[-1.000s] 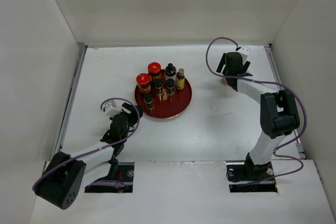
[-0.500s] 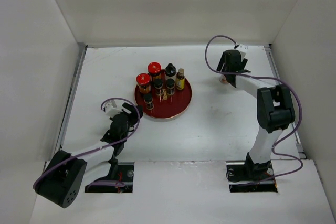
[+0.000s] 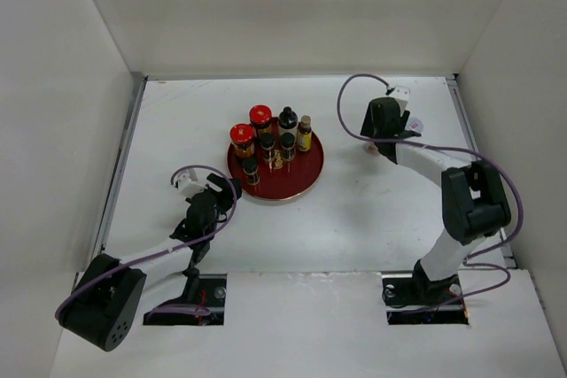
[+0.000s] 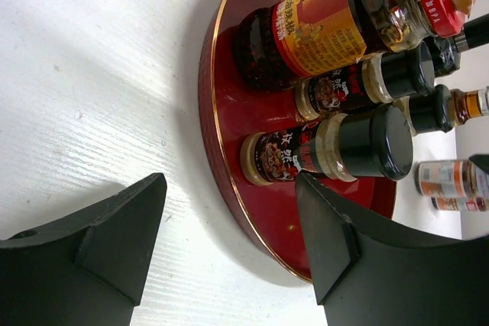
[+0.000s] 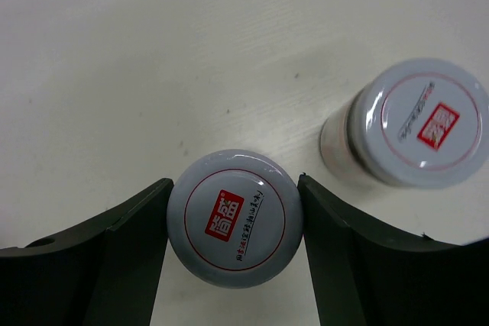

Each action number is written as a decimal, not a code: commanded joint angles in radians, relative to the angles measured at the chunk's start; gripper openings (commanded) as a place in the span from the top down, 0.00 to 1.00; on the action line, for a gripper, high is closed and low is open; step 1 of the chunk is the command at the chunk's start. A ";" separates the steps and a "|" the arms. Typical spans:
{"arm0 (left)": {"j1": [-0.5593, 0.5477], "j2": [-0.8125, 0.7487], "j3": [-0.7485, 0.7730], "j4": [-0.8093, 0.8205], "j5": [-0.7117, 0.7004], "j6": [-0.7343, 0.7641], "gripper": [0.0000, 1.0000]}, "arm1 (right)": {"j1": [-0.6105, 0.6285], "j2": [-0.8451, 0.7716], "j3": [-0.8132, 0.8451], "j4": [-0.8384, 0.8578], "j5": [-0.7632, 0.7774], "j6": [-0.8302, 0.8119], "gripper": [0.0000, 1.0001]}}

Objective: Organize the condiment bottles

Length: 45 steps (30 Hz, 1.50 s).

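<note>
Several condiment bottles stand on the round red tray [image 3: 304,174]: two red-capped jars [image 3: 242,135] and slim black-capped bottles [image 3: 287,119]. My right gripper [image 3: 381,121] is at the back right, shut on a white-lidded jar [image 5: 234,217], its fingers touching both sides of the lid. A second white-lidded jar [image 5: 428,121] stands just beside it on the table. My left gripper [image 3: 226,192] is open and empty, low at the tray's near-left rim [image 4: 218,150]. A black-capped bottle [image 4: 328,150] stands just beyond its fingers [image 4: 336,242].
White walls enclose the table on the left, back and right. A small yellow-labelled bottle [image 3: 305,133] stands at the tray's back right. Bare white tabletop [image 3: 372,210] lies between the tray and the right arm.
My right gripper has shifted a little left and toward the near side, and its wrist has turned. The left arm and the tray's bottles have not moved.
</note>
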 commanded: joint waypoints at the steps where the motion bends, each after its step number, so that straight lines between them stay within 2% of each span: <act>1: -0.007 -0.008 0.015 0.046 -0.004 0.011 0.33 | 0.076 -0.179 -0.045 0.043 0.038 0.015 0.54; 6: -0.006 -0.019 0.018 0.046 -0.009 0.011 0.33 | 0.250 -0.322 -0.163 0.033 0.035 0.072 0.54; 9: -0.009 0.007 0.027 0.050 -0.009 0.007 0.33 | 0.383 -0.348 -0.162 0.026 0.024 0.112 0.54; 13: -0.003 -0.011 0.018 0.054 -0.004 0.007 0.33 | 0.532 -0.292 -0.082 0.049 0.015 0.147 0.54; 17: -0.006 -0.010 0.018 0.054 -0.001 0.007 0.33 | 0.629 -0.169 0.019 0.114 -0.014 0.138 0.53; 24: -0.012 -0.023 0.013 0.051 -0.006 0.010 0.33 | 0.666 0.033 0.154 0.146 0.000 0.126 0.52; 29: -0.014 -0.017 0.013 0.051 -0.009 0.011 0.33 | 0.684 0.115 0.205 0.144 0.032 0.104 0.50; 32: -0.014 -0.028 0.010 0.048 -0.007 0.011 0.33 | 0.699 0.130 0.208 0.148 0.050 0.101 0.39; 34: -0.014 -0.016 0.013 0.053 -0.009 0.011 0.33 | 0.712 0.121 0.201 0.141 0.052 0.099 0.27; 36: -0.014 -0.008 0.015 0.053 -0.009 0.011 0.33 | 0.715 0.100 0.184 0.138 0.052 0.099 0.19; 42: -0.009 -0.007 0.015 0.054 -0.007 0.010 0.33 | 0.716 -0.026 0.084 0.134 0.052 0.113 0.15; 45: -0.009 -0.020 0.012 0.051 -0.004 0.010 0.33 | 0.700 -0.155 -0.031 0.148 0.053 0.118 0.15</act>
